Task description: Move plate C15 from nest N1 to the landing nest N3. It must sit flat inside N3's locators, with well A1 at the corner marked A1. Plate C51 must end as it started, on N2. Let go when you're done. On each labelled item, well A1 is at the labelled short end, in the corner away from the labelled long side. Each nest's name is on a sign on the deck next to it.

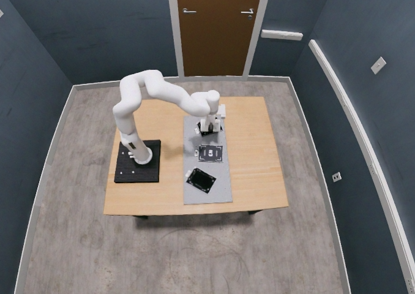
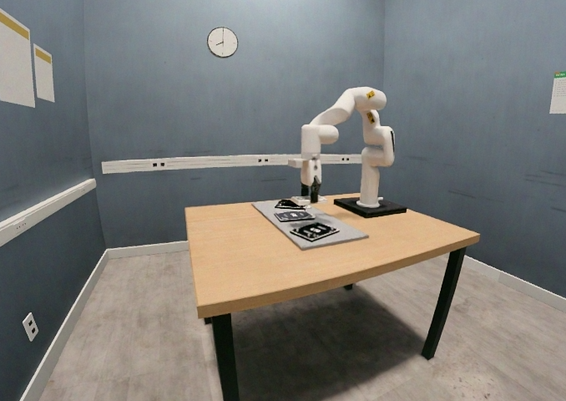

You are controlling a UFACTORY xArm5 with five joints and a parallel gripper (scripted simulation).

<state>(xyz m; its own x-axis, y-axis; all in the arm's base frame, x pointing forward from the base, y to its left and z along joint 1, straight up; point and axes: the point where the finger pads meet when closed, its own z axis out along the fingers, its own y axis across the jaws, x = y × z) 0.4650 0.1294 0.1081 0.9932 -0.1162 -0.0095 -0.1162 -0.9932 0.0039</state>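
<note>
A grey mat [image 1: 208,193] on the wooden table carries three dark nests in a row. My gripper [image 1: 210,127] stands upright and low over the nest at the door end of the mat. It is shut on a pale plate [image 2: 300,200], which I take for C15, though the labels are too small to read. I cannot tell whether the plate is clear of its nest. The middle nest [image 1: 210,153] shows white corner brackets and a mark in its centre. The third nest [image 1: 201,180] sits turned at an angle with a dark plate on it. The gripper also shows in the exterior view [image 2: 310,195].
The arm's black base plate [image 1: 138,161] sits on the table beside the mat, on the side away from the wider free part of the table top. Small white signs stand by each nest. The table's short edges are well away from the mat.
</note>
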